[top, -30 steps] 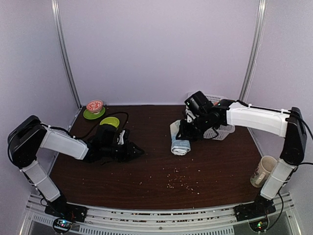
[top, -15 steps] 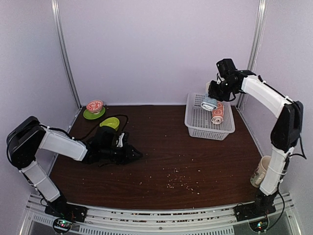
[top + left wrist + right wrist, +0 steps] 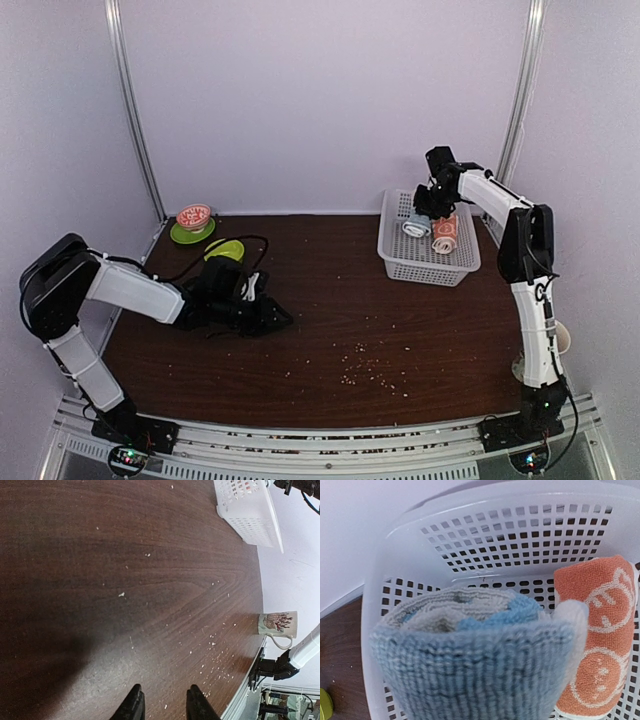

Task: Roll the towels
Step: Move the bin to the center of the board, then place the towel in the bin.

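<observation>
While the right arm reached across to the back right corner, the top view showed the right gripper (image 3: 424,209) clenched on the rolled light-blue terry towel (image 3: 414,229), low inside the white perforated plastic basket (image 3: 425,270). That roll looked short from here, so I could not tell its axis. The rolled orange towel with white cartoon print (image 3: 446,233) lay in the basket just right of it, long axis running front to back. The left gripper (image 3: 280,320) sat low over the dark brown wooden table (image 3: 330,290), pointing right, well apart from the basket.

In the left wrist view the two black fingers (image 3: 134,709) stood apart with bare crumb-specked table between them, grasping nothing. The basket showed at the top right, and a cream printed mug (image 3: 277,624) stood near the table's edge.

In the right wrist view the blue roll (image 3: 470,655) filled the foreground and hid the fingers. Its layered end faced the basket's rear wall (image 3: 495,535). The orange roll (image 3: 600,640) lay on the basket floor to the right, touching the blue one, long axis running near to far.
</observation>
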You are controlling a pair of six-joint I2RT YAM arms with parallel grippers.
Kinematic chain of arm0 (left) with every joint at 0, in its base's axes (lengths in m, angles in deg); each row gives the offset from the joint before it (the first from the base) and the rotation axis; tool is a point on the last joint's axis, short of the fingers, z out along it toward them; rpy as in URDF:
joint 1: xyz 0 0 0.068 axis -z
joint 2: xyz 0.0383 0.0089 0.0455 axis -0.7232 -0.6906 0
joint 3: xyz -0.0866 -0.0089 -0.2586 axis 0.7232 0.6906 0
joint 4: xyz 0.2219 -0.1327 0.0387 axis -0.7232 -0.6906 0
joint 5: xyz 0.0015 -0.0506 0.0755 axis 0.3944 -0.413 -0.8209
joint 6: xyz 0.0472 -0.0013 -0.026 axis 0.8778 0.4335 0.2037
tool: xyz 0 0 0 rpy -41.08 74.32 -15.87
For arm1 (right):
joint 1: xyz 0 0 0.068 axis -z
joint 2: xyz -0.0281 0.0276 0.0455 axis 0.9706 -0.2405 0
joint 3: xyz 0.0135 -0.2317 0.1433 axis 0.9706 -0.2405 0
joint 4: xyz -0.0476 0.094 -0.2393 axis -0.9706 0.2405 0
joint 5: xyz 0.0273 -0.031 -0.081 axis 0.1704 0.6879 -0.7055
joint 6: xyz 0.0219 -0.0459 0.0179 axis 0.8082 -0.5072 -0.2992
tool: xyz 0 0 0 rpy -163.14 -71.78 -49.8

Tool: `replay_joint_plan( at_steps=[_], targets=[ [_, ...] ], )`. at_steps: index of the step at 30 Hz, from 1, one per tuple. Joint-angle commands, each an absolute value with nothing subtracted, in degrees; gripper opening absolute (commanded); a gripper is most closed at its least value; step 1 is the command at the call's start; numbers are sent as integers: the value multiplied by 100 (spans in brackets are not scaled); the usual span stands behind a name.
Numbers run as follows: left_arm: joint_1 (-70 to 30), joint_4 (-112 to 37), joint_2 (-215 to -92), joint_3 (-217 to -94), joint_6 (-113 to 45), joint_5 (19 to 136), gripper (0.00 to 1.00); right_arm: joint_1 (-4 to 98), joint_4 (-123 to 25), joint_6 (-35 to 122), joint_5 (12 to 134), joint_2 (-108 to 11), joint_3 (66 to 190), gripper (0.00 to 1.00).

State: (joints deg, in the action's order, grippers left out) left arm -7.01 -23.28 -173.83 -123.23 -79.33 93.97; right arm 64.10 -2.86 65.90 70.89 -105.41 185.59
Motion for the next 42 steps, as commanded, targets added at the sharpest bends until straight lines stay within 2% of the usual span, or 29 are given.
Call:
replay_joint_plan(
  at_steps=[1, 3, 7, 9, 23, 30, 35, 42],
  targets=[
    [-743, -2553, -17566, -12821, -7597, 9310, 30, 6290, -370, 6705, 7416, -10457, 18362, 12],
    [-747, -2602, -17610, -12934, -7566, 9325, 30, 6136, -714, 6712, 7400, -10030, 17623, 11],
    [-747, -2641, -17643, -13035, -7562, 9356, 30, 5894, -1862, 7078, 7643, -8969, 15342, 11],
    [-747, -2671, -17630, -13057, -7550, 9375, 30, 5714, -2161, 7162, 7644, -8523, 14691, 10],
    [-747, -2616, -17476, -12961, -7661, 9483, 30, 4371, -2862, 8209, 8165, -7051, 12212, 9],
    [-739, -2484, -17347, -12754, -7741, 9498, 30, 4146, -2661, 8216, 7936, -6540, 12035, 9],
    [-738, -2483, -17292, -12715, -7750, 9466, 30, 4443, -1831, 7593, 7378, -6610, 13078, 9],
    [-738, -2476, -17321, -12662, -7753, 9390, 30, 4803, -1185, 6895, 7200, -7634, 14366, 9]
  ],
)
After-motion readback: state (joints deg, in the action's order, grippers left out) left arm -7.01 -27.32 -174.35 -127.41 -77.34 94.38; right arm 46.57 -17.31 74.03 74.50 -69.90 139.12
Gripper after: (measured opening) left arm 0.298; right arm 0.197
